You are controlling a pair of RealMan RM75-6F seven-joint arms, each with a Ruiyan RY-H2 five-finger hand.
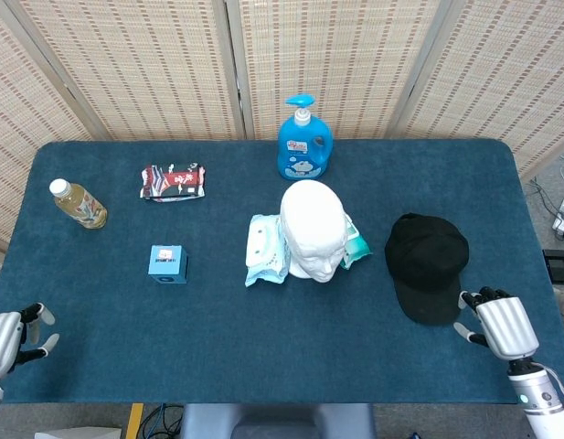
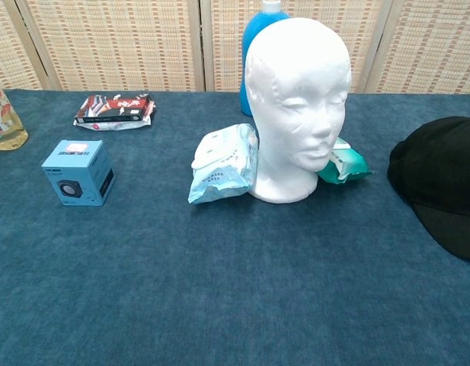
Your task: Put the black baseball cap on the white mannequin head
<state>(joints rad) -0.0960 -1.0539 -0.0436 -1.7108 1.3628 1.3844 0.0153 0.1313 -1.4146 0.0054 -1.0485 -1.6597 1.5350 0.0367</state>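
Lying on the surface right of the head, the cap is untouched, right hand just beside its brim and left hand far left, fingers spread, empty; chest view shows head and cap.

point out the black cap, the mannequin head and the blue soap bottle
black baseball cap [image 1: 428,256], head view, on the crown.
white mannequin head [image 2: 299,99], chest view, on the face.
blue soap bottle [image 1: 304,151], head view, on the body below the pump.

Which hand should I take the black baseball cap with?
Right. The right hand sits just beside the black baseball cap's brim, holding nothing. The left hand is at the table's far corner.
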